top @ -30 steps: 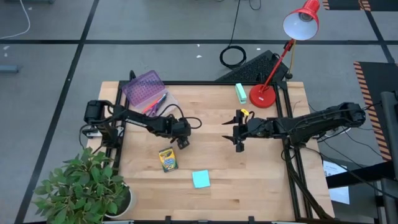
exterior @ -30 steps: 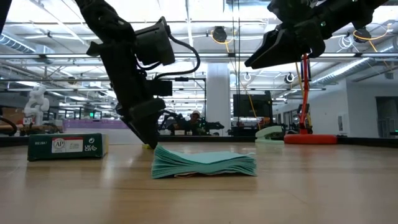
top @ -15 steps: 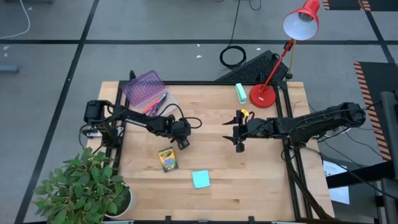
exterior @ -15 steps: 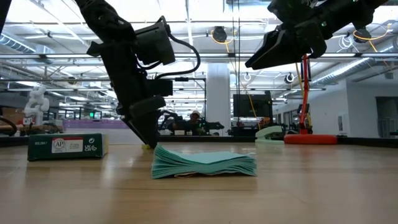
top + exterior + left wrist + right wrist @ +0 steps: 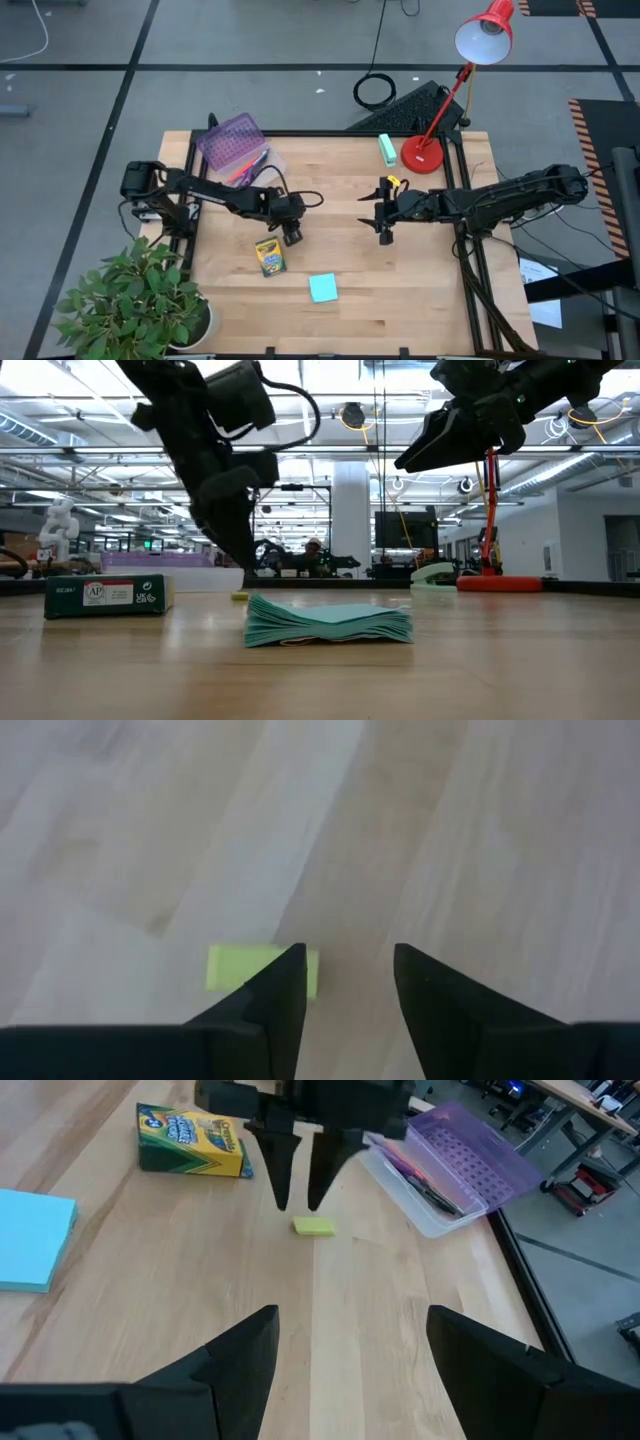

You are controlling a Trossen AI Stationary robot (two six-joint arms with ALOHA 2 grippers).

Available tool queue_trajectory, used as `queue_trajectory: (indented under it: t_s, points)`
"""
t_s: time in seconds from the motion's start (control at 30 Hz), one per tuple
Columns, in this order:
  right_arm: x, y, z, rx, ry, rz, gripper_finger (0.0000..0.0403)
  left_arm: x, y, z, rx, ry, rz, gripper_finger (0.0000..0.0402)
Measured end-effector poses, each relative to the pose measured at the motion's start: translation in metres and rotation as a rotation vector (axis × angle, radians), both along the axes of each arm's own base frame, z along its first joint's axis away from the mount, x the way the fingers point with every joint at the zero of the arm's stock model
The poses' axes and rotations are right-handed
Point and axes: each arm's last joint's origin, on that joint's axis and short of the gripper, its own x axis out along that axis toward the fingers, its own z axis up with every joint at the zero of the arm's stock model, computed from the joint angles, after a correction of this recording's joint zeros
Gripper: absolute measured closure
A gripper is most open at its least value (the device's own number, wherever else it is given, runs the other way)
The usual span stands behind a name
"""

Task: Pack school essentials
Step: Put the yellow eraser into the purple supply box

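A tiny yellow eraser (image 5: 238,968) lies flat on the wooden table. My left gripper (image 5: 347,952) hovers open just above it, fingers pointing down, the eraser off to one side of the gap. In the right wrist view the left gripper (image 5: 300,1195) hangs over the eraser (image 5: 314,1227). A yellow-green crayon box (image 5: 269,256) and a light-blue sticky-note pad (image 5: 322,288) lie nearer the front edge. A purple-lidded case (image 5: 233,143) holding pens sits at the far left. My right gripper (image 5: 384,215) waits open, raised above the table's middle.
A red desk lamp (image 5: 424,152) and a mint-green block (image 5: 387,148) stand at the far right of the table. A potted plant (image 5: 140,300) sits off the near left corner. Bare wood lies between the two grippers and along the right half.
My left gripper has risen from the table surface and drawn slightly toward the front edge. The eraser stays lying on the wood below it. The right arm has kept still.
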Motion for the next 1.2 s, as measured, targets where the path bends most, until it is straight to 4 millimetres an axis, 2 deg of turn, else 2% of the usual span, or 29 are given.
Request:
queue_trajectory:
  t_s: [0.13,0.3,0.4,0.53,0.67,0.9,0.97,1.1,1.2]
  points:
    - [0.0,0.0,0.0,0.006,-0.002,-0.003,0.0151,-0.005,0.0,0.008,-0.032,-0.034,0.184,0.0239]
    - [0.0,0.0,0.0,0.027,-0.007,-0.014,0.0151,-0.006,0.007,0.004,-0.142,-0.101,0.582,0.0212]
    - [0.0,0.0,0.0,0.028,-0.008,-0.015,0.0151,-0.006,0.009,0.002,-0.187,-0.113,0.685,0.0191]
    - [0.0,0.0,0.0,0.029,-0.008,-0.015,0.0151,-0.006,0.01,0.003,-0.229,-0.143,0.759,0.0163]
    - [0.0,0.0,0.0,0.029,-0.008,-0.015,0.0151,-0.005,0.008,0.004,-0.228,-0.144,0.75,0.0141]
    - [0.0,0.0,0.0,0.025,-0.008,-0.013,0.0151,-0.003,-0.004,0.01,-0.214,-0.184,0.818,0.0135]
    - [0.0,0.0,0.0,0.02,-0.008,-0.011,0.0151,0.005,-0.005,0.012,-0.207,-0.175,0.834,0.0135]
    - [0.001,-0.001,0.002,-0.001,-0.018,-0.002,0.0151,0.021,-0.006,0.015,-0.138,-0.007,0.891,0.0135]
    - [0.001,-0.001,0.002,-0.002,-0.022,-0.005,0.0151,0.033,-0.003,0.01,-0.064,0.153,0.928,0.0135]
